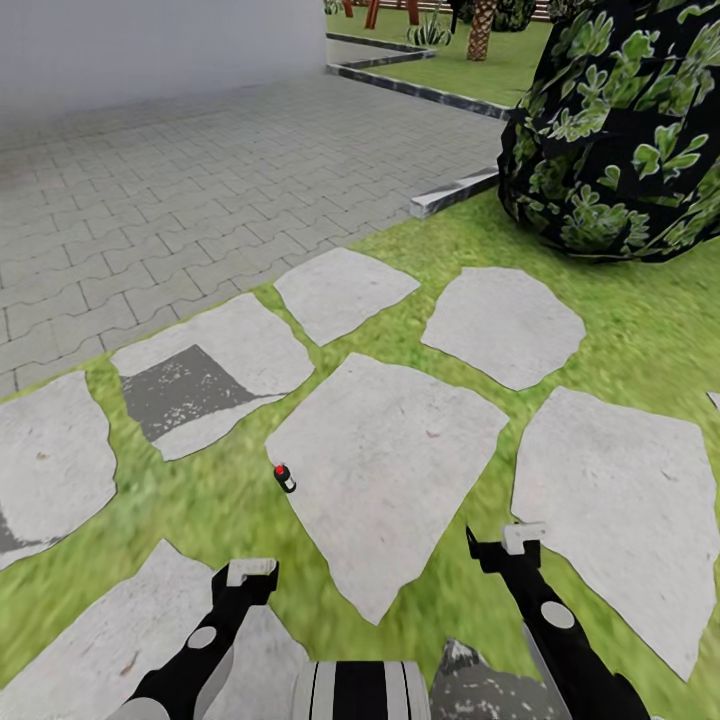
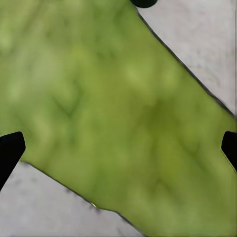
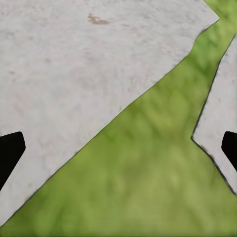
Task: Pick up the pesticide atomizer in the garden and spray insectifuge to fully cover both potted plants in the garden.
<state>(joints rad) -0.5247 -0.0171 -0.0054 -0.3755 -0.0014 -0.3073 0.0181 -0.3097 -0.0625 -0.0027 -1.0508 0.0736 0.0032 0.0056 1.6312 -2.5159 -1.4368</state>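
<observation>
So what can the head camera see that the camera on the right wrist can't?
Head view alone: a small dark object with a red top lying at the edge of a stepping stone, a dark leafy bush, grey block paving, distant palm trunks, and both arms with the left hand and right hand.

Right wrist view alone: a close look at a brownish speck on a stone and the dark fingertips set wide apart.

Both: pale stones with grass between them.

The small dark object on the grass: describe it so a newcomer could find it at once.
Start at the big central stepping stone in the lawn. At its left edge, on the grass, ahead of the left gripper, lies the small dark object. Its red tip sets it apart.
</observation>
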